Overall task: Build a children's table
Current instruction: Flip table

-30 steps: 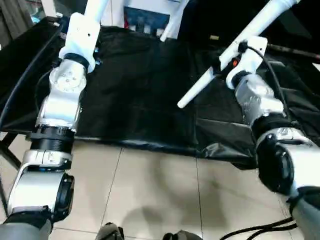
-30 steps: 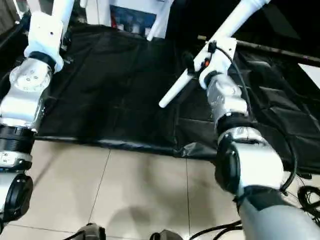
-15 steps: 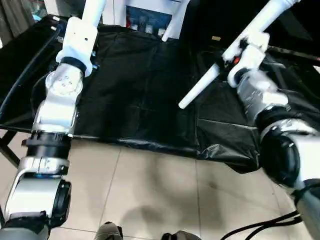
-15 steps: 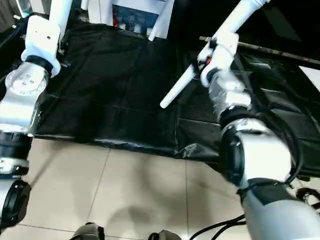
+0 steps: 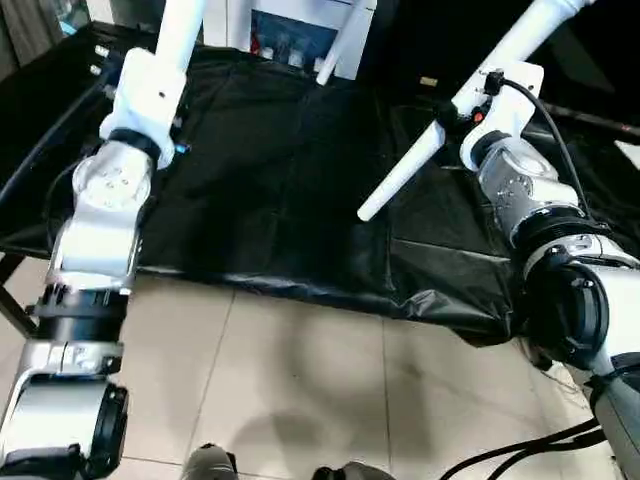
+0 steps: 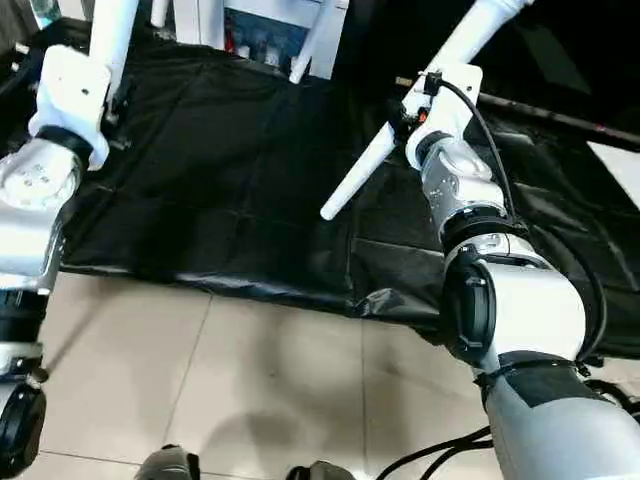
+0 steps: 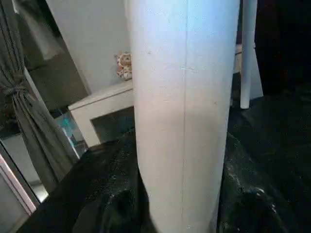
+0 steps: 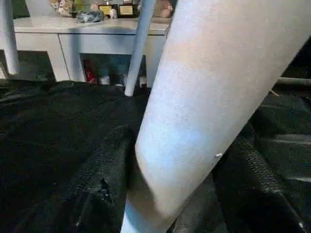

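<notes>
Head camera view, looking down over two silver forearms at a black-draped counter [image 5: 280, 200] with pale floor tiles [image 5: 300, 380] in front.

Each hand holds one white tube leg of the children's table. The left hand [image 5: 160, 70] is closed around the first leg [image 5: 183, 22], which rises steeply out of the top of the picture. In the left wrist view dark pads sit against both sides of the tube. The right hand [image 5: 455, 115] is closed around the second leg [image 5: 400, 180], which slants across the scene. Its narrow tip hangs in the air over the middle of the counter, apart from the cloth. The right wrist view shows dark pads pressed on either side of it.

Compared with a second ago, the left forearm has swung lower and further to the left, and the first leg has gone with it. The second leg's tip hangs over the same spot, while the right hand seems to have settled slightly higher along the tube. My reading is that both legs are firmly in hand and the second is already fitted, so the task is well along.

The upper ends of both held legs are cut off by the picture edge. At the far edge of the counter a third leg [image 5: 338, 45] leans upward. Its upper end is cropped away. A white cabinet [image 8: 73, 29] stands behind it.
</notes>
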